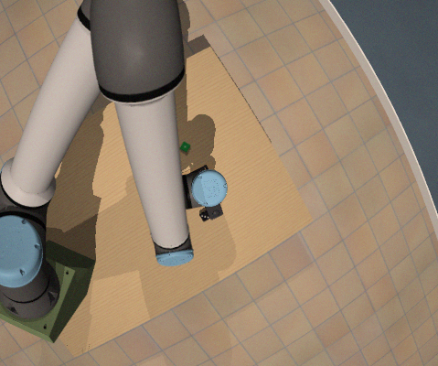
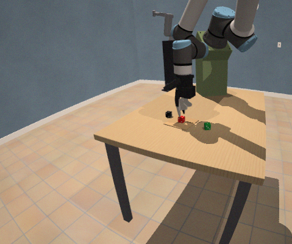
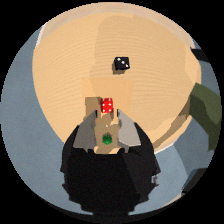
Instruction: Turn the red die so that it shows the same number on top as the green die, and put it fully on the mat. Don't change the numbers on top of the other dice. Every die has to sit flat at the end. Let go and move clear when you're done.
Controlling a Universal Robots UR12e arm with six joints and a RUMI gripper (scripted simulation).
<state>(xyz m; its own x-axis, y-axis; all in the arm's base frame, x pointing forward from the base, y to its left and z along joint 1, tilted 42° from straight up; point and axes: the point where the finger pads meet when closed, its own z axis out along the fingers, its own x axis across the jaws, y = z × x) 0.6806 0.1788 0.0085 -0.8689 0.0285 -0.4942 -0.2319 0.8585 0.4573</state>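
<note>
The red die [image 2: 181,119] [image 3: 107,105] sits within the outline of the pale wood-coloured mat [image 3: 124,87], with several white pips facing the wrist camera; its exact top number is hard to read. My gripper [image 2: 181,114] [image 3: 106,109] points down just above the red die, partly open, one jaw toward each side of it, with nothing gripped. The green die [image 1: 185,146] [image 2: 207,125] [image 3: 107,139] stands off the mat; in the top view its top seems to show one central pip. The arm hides the red die in the top view.
A black die [image 1: 204,215] [image 2: 168,114] [image 3: 122,63] with white pips stands beyond the mat, on the side away from the green die. The wooden table [image 1: 268,183] [image 2: 130,134] carries everything. The green robot pedestal [image 1: 73,293] [image 2: 212,76] stands at the table's far end in the exterior view.
</note>
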